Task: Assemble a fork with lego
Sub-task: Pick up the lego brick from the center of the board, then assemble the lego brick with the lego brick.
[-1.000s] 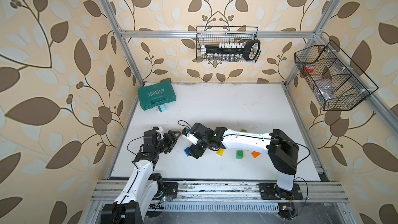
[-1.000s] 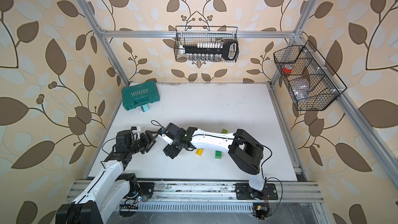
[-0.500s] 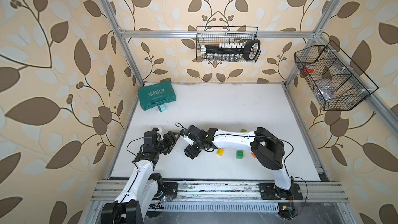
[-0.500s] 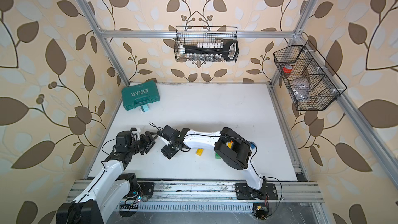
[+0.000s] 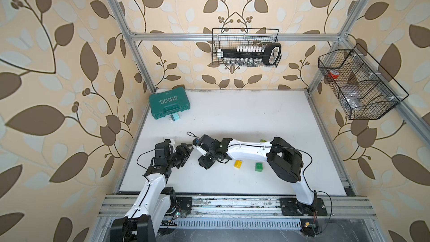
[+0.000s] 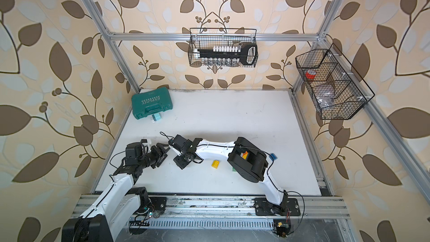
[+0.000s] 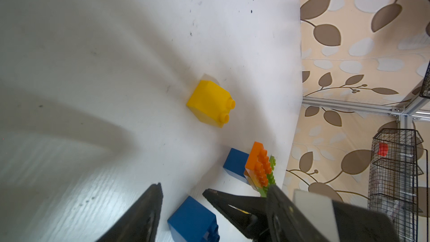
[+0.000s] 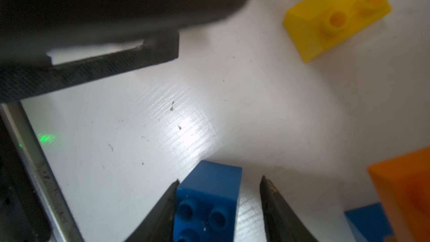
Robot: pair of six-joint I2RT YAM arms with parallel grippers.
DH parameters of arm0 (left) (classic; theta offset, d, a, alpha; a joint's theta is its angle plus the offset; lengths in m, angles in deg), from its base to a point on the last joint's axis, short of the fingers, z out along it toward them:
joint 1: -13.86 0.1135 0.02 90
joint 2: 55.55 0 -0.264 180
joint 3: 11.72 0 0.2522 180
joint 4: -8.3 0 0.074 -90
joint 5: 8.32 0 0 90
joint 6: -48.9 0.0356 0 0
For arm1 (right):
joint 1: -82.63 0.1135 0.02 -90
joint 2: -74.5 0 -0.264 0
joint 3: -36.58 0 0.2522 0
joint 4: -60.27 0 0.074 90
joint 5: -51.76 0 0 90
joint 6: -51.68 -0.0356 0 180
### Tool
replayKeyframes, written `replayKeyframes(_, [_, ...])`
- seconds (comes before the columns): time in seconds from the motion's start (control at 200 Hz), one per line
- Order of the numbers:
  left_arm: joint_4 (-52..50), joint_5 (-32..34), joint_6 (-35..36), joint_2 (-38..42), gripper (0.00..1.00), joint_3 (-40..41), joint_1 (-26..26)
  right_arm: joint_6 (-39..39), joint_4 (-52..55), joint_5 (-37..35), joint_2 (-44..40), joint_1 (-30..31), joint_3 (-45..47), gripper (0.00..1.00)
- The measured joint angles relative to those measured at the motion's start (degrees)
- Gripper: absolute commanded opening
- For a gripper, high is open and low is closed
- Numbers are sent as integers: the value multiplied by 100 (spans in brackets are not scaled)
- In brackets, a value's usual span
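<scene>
Obs.: blue brick (image 8: 209, 189) stands studs-up toward the left front of the table (image 5: 232, 117). The right hand (image 8: 220, 179) is over it from above, straddling it. In the right wrist view one finger (image 8: 162, 208) touches a side wall of the brick. The other finger (image 8: 274, 210) stands off, with a strip of table showing between, so the hand is spread around the brick and not pinching it yet. The studs face back up toward the wrist. As far as it shows, the brick looks about square, with no long axis to speak of, so grip direction should matter little. The left hand (image 7: 214, 185) is low and just beside, pointing at the same brick, spread and empty. The brick and one right finger show between its tips. The right hand is plainly the nearer. Judgement: picking up the blue brick is the step in hand, and it needs only the fingers brought together. The brick will probably slide toward the free finger before both bear. No fork shape is visible. The yellow brick (image 5: 237, 164) and green brick (image 5: 258, 166) lie loose off to its right, and the orange brick (image 7: 256, 166) lies beyond.
</scene>
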Motion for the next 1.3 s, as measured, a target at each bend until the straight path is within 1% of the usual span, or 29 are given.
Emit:
replayKeyframes(0.1, [2, 0, 2, 0, 73, 0, 0, 44, 7, -42, 0, 0, 11, 38])
replayKeyframes(0.245, [-2, -2, 4, 0, 73, 2, 0, 177, -9, -48, -52, 0, 59, 30])
replayKeyframes(0.35, [7, -28, 4, -11, 74, 2, 0, 409, 59, 26, -302, 0, 227, 28])
replayKeyframes(0.495, [260, -280, -9, -208, 78, 2, 0, 918, 317, 280, -1008, -39, 354, 27])
replayKeyframes(0.64, [968, -791, -181, -793, 78, 2, -7, 1543, 592, 603, -1764, -293, 354, 27])
replayKeyframes(0.745, [1552, -1032, -334, -1239, 77, 2, -131, 2068, 879, 785, -2035, -632, 352, 27])
replayKeyframes(0.885, [2116, -1119, -404, -1825, 73, -118, -706, 2763, 1333, 920, -2024, -1064, 337, 27])
replayKeyframes(0.985, [2470, -1134, -446, -2240, 66, -249, -990, 3112, 1563, 949, -1910, -1257, 240, 27])
replayKeyframes(1.19, [2848, -1220, -393, -2892, 58, -570, -1152, 3532, 1626, 1147, -1517, -1502, -2, 27])
replayKeyframes(1.3, [3051, -1226, -361, -3080, 57, -645, -1215, 3639, 1613, 1220, -1283, -1526, -168, 27])
